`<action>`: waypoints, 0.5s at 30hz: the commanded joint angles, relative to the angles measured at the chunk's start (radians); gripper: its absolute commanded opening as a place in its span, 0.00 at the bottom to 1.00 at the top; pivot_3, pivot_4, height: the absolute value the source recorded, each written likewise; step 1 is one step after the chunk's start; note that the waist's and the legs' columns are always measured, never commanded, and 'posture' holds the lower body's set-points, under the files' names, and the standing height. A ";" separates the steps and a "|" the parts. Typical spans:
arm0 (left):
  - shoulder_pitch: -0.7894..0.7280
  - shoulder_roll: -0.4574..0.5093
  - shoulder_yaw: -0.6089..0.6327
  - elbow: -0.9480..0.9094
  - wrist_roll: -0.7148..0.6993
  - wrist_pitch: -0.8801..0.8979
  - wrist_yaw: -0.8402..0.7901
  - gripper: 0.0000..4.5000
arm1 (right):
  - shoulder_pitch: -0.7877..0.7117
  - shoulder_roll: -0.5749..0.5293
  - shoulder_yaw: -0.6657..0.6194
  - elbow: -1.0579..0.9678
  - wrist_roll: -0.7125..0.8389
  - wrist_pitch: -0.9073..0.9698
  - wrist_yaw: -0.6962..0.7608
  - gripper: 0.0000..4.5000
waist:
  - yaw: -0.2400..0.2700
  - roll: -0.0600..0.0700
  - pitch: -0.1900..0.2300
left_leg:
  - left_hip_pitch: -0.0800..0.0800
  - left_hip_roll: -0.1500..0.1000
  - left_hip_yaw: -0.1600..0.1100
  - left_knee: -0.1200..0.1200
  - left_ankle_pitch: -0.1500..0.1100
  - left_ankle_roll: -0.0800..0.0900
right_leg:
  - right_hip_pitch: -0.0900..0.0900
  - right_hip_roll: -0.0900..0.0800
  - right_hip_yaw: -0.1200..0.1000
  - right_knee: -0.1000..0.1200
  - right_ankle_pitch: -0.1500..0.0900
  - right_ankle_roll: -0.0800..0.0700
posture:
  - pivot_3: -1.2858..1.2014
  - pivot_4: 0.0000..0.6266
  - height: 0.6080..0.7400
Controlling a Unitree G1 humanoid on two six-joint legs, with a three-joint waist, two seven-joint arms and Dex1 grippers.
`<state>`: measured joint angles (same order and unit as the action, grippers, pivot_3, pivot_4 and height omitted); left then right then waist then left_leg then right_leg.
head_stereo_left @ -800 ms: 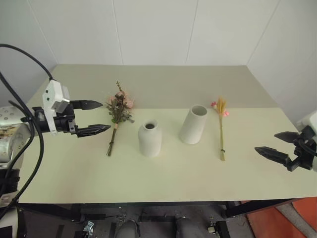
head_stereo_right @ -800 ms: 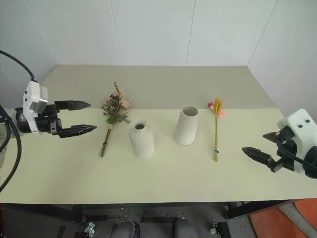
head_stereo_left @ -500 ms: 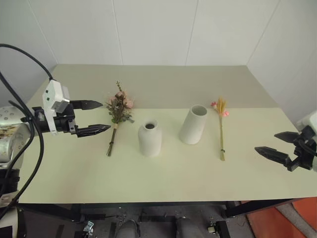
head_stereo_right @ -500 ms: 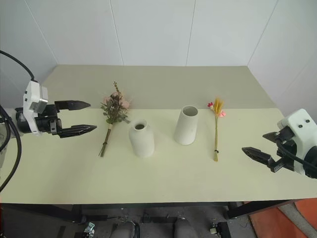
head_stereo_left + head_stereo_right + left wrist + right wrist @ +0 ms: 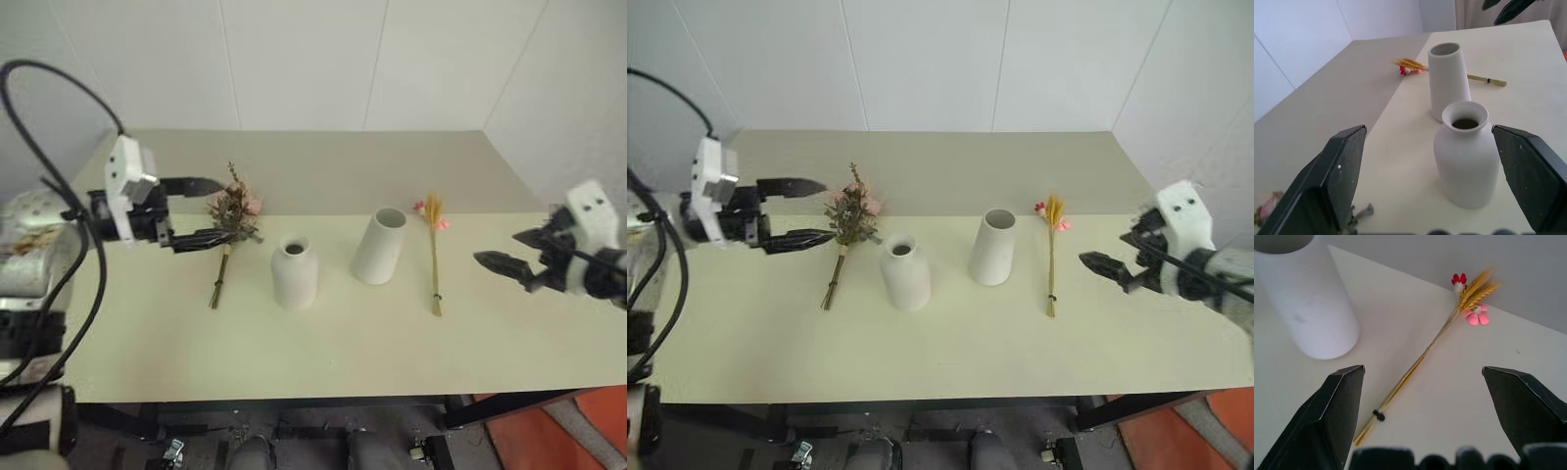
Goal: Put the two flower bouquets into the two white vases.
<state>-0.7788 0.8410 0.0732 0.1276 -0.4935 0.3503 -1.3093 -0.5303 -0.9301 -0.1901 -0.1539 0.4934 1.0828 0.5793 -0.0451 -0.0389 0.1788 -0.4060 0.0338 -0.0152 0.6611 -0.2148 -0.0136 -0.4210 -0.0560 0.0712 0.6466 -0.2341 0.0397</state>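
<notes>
The bushy bouquet (image 5: 235,208) of pink roses lies on the table (image 5: 343,343) at the left, stems toward me. My left gripper (image 5: 219,210) is open, and its fingertips are well above the table, short of the flower head. The bottle-shaped vase (image 5: 294,272) and the tapered vase (image 5: 379,245) stand upright mid-table. The slim bouquet (image 5: 435,257) of wheat-like stalks lies right of the tapered vase. My right gripper (image 5: 497,249) hangs open to the right of it, apart from it. The right wrist view looks down on the slim bouquet (image 5: 1425,355) between its open fingers.
White walls close the table's far side and right side. A darker strip of the table (image 5: 323,166) runs along the back. Black cables (image 5: 59,88) loop over my left arm. Bare tabletop lies in front of the vases.
Both arms have come inward. The left gripper moved right, toward the bushy bouquet's head. The right gripper moved left toward the slim bouquet. Both stayed open.
</notes>
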 commanded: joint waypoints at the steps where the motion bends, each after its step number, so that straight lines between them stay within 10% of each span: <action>1: -0.085 -0.046 -0.045 0.050 0.035 -0.050 -0.025 0.99 | -0.163 0.073 0.135 0.267 -0.129 -0.073 -0.047 1.00 | 0.000 0.000 0.000 | -0.001 0.000 0.000 0.000 0.000 0.000 | -0.001 0.000 0.000 0.000 0.000 0.000 | 0.52 0.24 1.00; 15: -0.048 -0.063 -0.035 -0.004 0.027 -0.014 -0.017 1.00 | -0.403 0.261 0.264 0.806 -0.312 -0.262 0.035 0.91 | 0.000 0.001 0.000 | -0.008 -0.001 -0.001 -0.001 0.000 0.001 | -0.007 -0.001 -0.001 0.000 0.000 0.001 | 0.52 0.24 1.00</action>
<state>-0.8209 0.7593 0.0049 0.1628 -0.4556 0.3323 -1.3343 -0.8985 -0.6663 0.0719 0.6536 0.1965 0.8439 0.5905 -0.0454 -0.0380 0.1792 -0.4137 0.0329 -0.0164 0.6606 -0.2152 -0.0129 -0.4278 -0.0572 0.0699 0.6475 -0.2337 0.0402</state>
